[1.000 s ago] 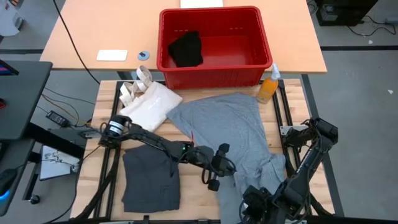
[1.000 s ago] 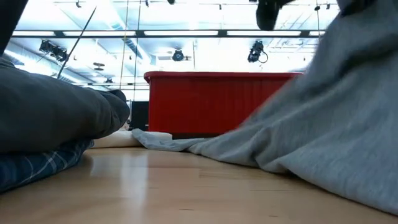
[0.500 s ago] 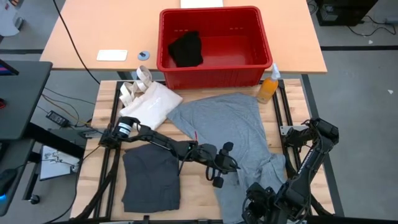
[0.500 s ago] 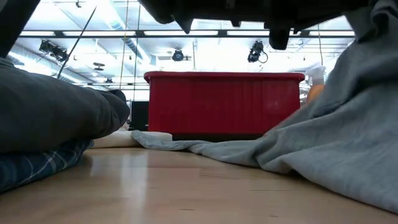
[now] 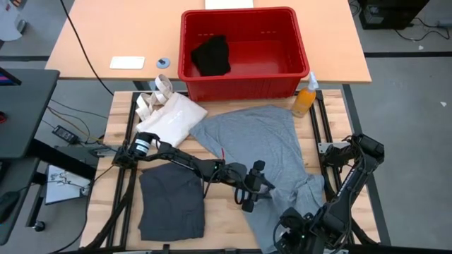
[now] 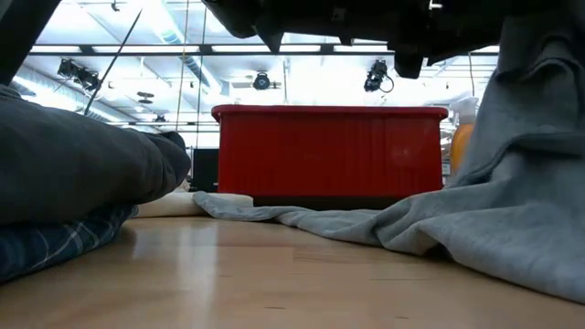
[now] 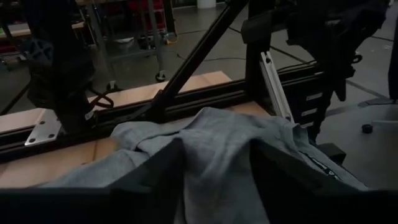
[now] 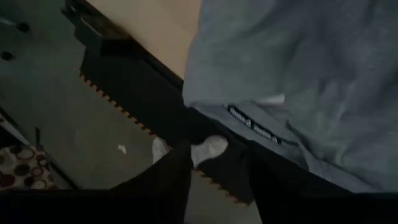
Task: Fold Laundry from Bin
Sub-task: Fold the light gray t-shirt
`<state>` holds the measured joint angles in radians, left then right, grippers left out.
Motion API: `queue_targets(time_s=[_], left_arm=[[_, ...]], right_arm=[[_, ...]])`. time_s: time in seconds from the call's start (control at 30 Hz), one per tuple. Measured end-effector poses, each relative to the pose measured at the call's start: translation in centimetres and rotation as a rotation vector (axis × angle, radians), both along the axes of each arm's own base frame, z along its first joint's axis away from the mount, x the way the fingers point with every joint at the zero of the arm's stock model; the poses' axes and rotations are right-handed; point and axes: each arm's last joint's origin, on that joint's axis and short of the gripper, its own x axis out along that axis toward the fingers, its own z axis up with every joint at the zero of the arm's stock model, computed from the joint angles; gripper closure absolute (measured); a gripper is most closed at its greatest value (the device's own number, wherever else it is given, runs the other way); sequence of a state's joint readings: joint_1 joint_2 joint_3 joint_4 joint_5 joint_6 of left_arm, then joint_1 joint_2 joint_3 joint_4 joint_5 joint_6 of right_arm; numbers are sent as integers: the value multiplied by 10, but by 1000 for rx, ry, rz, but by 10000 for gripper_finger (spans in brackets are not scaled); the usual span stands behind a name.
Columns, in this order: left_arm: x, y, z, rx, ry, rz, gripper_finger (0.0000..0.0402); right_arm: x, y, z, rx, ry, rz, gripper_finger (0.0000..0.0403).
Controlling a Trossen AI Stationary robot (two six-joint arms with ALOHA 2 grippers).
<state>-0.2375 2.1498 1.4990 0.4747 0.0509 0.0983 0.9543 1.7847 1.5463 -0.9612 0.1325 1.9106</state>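
Spread across the middle of the slatted wooden table [image 5: 226, 215], the light grey shirt [image 5: 265, 144] lies mostly flat, its far hem close to the red bin [image 5: 244, 51] and its near end rumpled into folds by the table's front edge. From table height the same grey cloth [image 6: 430, 224] rises in a heap on one side. A black garment [image 5: 212, 55] sits bunched in a corner of the bin. A dark charcoal-grey piece [image 5: 171, 201] lies folded near the front left, and a strip of blue-and-white plaid [image 6: 46, 247] shows under it only in the low view.

The left gripper [image 5: 253, 189] hangs above the shirt; its fingers stand apart with grey fabric between them, gripping nothing that can be made out. The right gripper [image 5: 300, 227] hangs over the crumpled near end at the table's edge, jaws parted, its wrist view showing the shirt's collar label [image 8: 252, 124] ahead. Its fingertips are within the frame.
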Motion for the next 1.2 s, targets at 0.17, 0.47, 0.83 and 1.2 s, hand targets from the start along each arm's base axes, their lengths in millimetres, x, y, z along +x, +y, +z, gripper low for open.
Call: queue_targets(time_s=[0.17, 0.47, 0.83, 1.2], left_arm=[[-1, -3, 0, -27, 7, -8, 167], [-7, -18, 5, -85, 41, -96, 159], [-55, 39, 55, 59, 443, 248, 196], [-110, 121, 34, 111, 1105, 493, 229]], right_arm=[[-1, 1, 0, 29, 39, 15, 233], [-8, -5, 11, -2, -4, 0, 234], [-17, -46, 38, -224, -95, 86, 234], [22, -92, 39, -383, -52, 376, 234]])
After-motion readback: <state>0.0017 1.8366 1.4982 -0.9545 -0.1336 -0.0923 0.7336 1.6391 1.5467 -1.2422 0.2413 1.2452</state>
